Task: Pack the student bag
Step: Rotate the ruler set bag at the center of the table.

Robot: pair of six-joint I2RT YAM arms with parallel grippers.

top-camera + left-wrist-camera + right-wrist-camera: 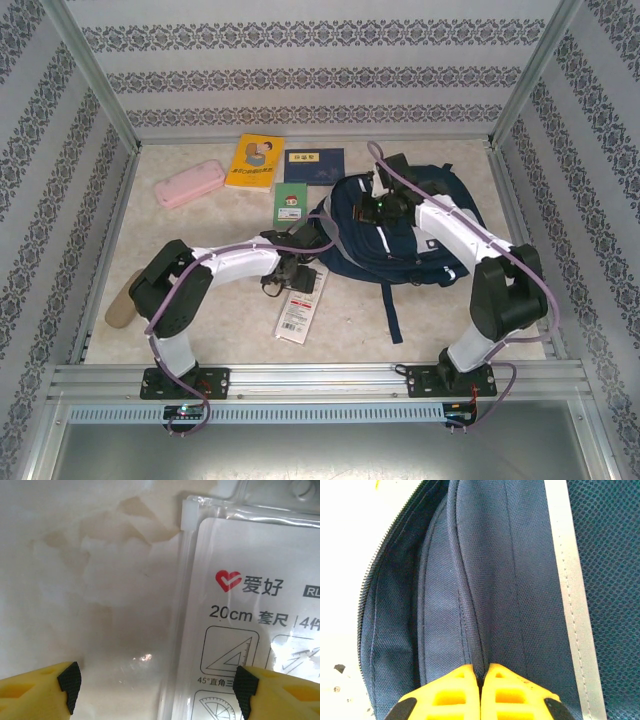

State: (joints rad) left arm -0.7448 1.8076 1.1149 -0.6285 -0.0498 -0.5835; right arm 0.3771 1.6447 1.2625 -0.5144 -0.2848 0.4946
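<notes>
Here the student bag lay on the far right part of the bench, its main pocket unzipped. The right gripper was clenched on a thin fold of the navy fabric beside the open zipper, apparently to hold the mouth up. The left gripper hung released, jaws wide, low over the left edge of a ruler packet that lay flat on the bench just beside the bag. One pad stood above the plastic and the other pad above bare bench.

The weak spot looked to be that straddle. Closing from there would likely catch only the packet's edge, and the slick sleeve could slide away or buckle rather than lift. Because the packet lay flat, the pads might also scrape the bench before getting under it.

The other risk was the pinch on the bag. So little cloth sat between the fingers that a tug could free it, letting the opening sag shut just as the packet came over.
</notes>
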